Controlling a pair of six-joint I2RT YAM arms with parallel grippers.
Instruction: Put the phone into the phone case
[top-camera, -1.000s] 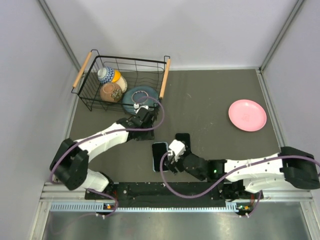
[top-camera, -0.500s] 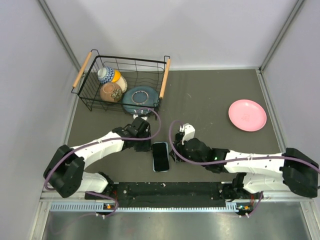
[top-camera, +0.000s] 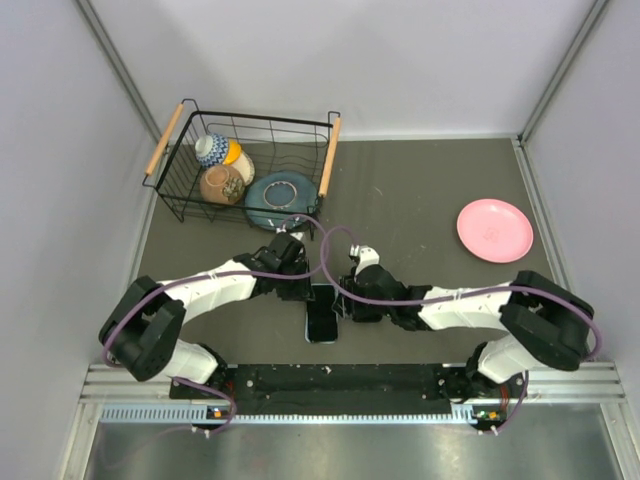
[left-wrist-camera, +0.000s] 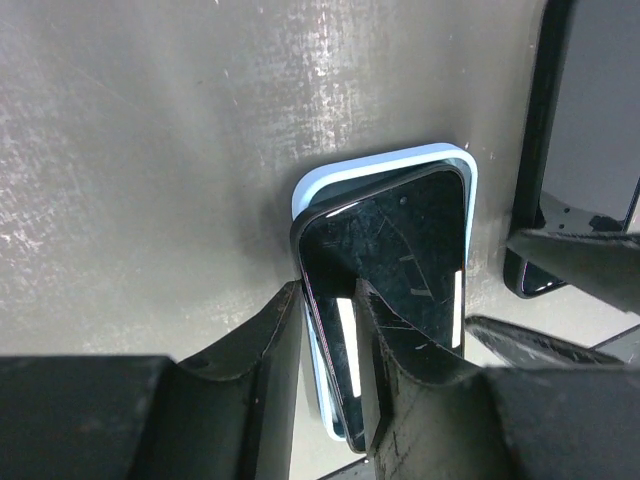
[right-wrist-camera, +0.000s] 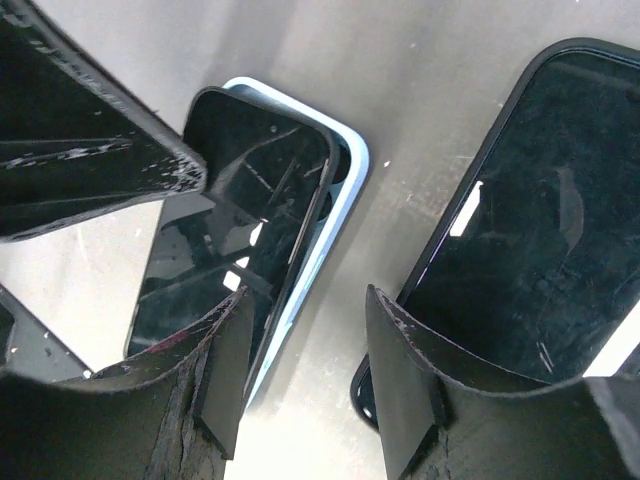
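Across the dark table (top-camera: 430, 190), the wire basket (top-camera: 260, 118) and the pink plate (top-camera: 495, 230) sat well apart from the work. Both arms bent in toward the near edge, over the phone (left-wrist-camera: 410, 270). It lay screen up on the pale blue phone case (left-wrist-camera: 385, 162), skewed, with a strip of blue showing past one end, so probably not yet pressed home. A second dark phone (right-wrist-camera: 520, 220) lay just beside it. The left gripper (left-wrist-camera: 328, 295) held its jaws narrow about the phone's long edge; whether they pinched it could not be told. The right gripper (right-wrist-camera: 308, 300) stood partly open astride the case's opposite rim, gripping nothing, one finger over the screen — seemingly to steady or square the pair.
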